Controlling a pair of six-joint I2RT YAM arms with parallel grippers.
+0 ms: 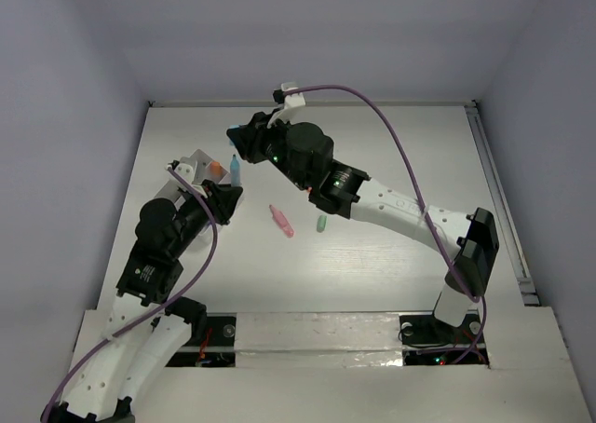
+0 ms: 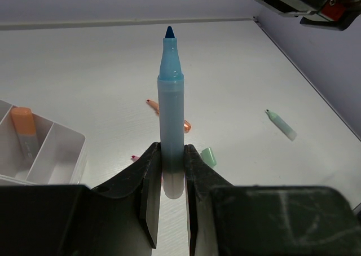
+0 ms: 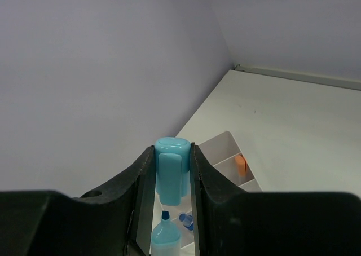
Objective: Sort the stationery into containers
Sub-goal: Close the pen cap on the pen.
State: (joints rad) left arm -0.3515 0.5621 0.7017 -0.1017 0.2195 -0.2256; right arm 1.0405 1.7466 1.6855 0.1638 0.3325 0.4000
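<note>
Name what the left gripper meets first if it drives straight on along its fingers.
Probably nothing close by: the light blue cap in the right gripper is too high, above the tip of the marker in the left gripper. Depth unclear.

We see soft, cool, even light from overhead on the white desk. The arms cast faint, diffuse shadows, and the walls look lilac. In the wrist views, the left gripper and right gripper are dark near the lens. The light blue marker is sharp. The light blue cap is slightly soft.
</note>
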